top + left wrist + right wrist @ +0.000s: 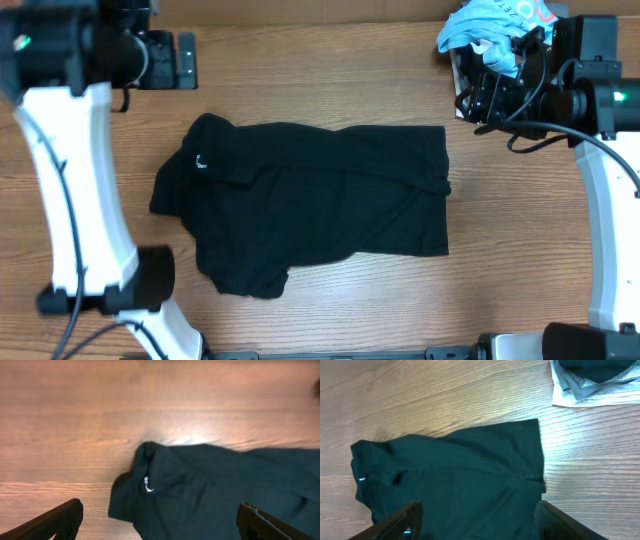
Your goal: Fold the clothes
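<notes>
Overhead: The black garment (320,200) lies mid-table (330,70), spread flat in a rough rectangle with its long side across the view. It appears doubled over at least once. Its left end, bearing the white logo (201,163), is bunched, and a lobe of cloth sags out at the lower left. The left gripper (185,60) sits at the far left corner and the right gripper (478,100) at the far right, both well apart from the garment. A light blue shirt (490,30) lies beside the right gripper.

Left wrist: The fingers (60,520) stand wide apart with nothing between them; the gripper is open and empty. The garment's bunched end and white lettering (147,485) lie below.

Right wrist: The fingers (400,520) are likewise parted and empty above the garment's squarer end. Grey-white patterned fabric (590,395) lies folded at the top right.

Assessment: The task appears partly done. A first fold looks complete; judged outstanding are squaring the loose left end and at least one further fold.
</notes>
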Robot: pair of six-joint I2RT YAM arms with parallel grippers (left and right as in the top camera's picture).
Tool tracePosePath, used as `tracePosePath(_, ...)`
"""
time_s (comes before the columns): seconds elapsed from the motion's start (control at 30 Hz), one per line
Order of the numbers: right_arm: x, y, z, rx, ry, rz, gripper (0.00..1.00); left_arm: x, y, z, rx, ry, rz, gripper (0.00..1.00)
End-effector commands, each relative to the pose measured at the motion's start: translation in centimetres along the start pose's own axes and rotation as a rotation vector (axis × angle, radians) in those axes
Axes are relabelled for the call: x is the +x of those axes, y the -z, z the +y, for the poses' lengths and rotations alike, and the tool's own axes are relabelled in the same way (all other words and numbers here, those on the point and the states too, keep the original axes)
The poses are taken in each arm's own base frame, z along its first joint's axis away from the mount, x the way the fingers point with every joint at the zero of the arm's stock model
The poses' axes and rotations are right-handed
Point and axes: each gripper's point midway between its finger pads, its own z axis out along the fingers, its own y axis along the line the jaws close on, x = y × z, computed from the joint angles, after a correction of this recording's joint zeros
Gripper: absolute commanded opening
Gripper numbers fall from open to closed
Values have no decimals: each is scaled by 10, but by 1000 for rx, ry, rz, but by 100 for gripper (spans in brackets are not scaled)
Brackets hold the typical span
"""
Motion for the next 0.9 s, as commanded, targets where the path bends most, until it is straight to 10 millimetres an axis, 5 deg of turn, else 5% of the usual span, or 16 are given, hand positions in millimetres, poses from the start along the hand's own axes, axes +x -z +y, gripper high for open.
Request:
tracePosePath(0.0,-3,25,9,-17,17,-64,75,2,68,-9,34,-6,-156,100)
tracePosePath(0.2,5,58,19,-33,35,-132,75,14,122,-12,40,2,-277,100)
tracePosePath(0.5,39,105,26,-32,47,-176,75,41,152,-23,106,32,-305,100)
tracePosePath(0.7,72,105,12,33,-11,-68,75,79,127,-3,3,101,-170,100)
tracePosePath(0.87,86,92,2,59,-66,1,75,111,69,3,-33,165,48,100)
